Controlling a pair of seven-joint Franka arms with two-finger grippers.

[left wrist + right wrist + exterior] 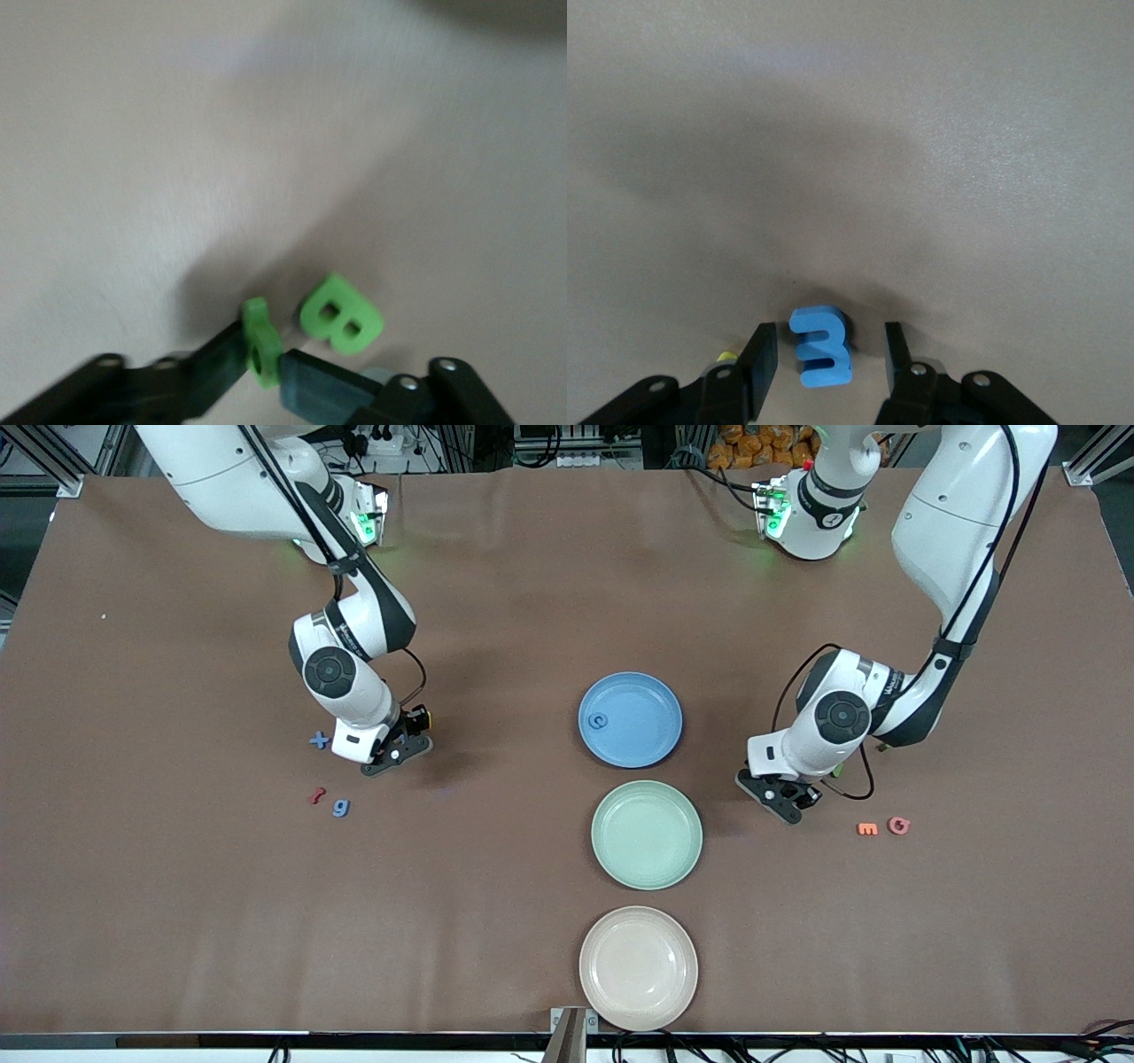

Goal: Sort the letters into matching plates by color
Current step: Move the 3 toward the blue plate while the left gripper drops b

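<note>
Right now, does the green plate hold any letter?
No, the green plate is bare, while only the blue plate holds one blue letter.

Brown table (177, 921). Plates: blue plate (651, 740), mint green plate (647, 841), pale pink-beige plate (638, 965). Bright green B (341, 315) w/ another green letter (260, 352). Blue 3 (821, 347), blue x (319, 739), blue g (341, 807), maybe red letter (316, 795), orange m (867, 829).

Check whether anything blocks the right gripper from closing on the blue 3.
Nothing visible does. The blue 3 lies on the bare table between the right gripper's open fingers, with a clear gap on each side.
</note>
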